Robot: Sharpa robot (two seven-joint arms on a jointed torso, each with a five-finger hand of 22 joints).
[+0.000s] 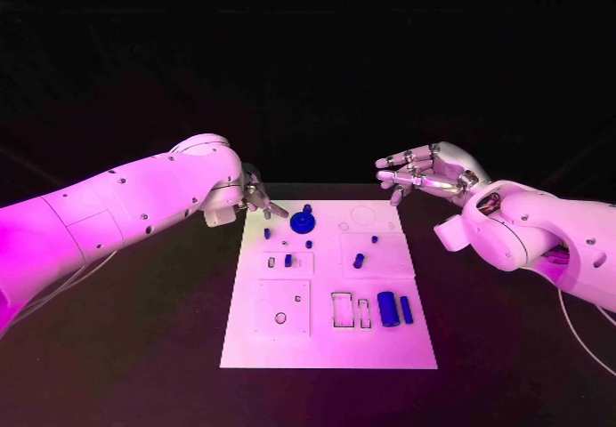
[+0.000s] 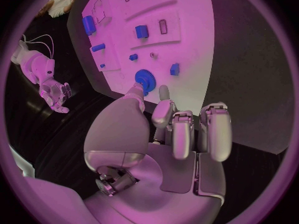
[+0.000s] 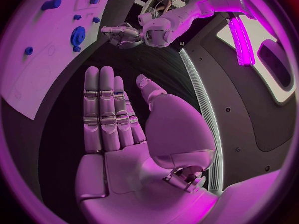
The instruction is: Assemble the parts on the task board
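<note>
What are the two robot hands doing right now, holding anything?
Left robot hand: closed, holding nothing, fingertips near the blue gear on the task board.
Right robot hand: open, empty, off the board.

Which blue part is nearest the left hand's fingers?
The round blue gear at the board's far edge; the left hand hovers beside it, the other parts lie farther away.

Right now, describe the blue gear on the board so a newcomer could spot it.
Start at the white task board mid-table and go to its far end, by the left hand. The blue gear lies there, just off that hand's fingers. It is the one round toothed disc; the other blue parts are small pegs or blocks.
</note>
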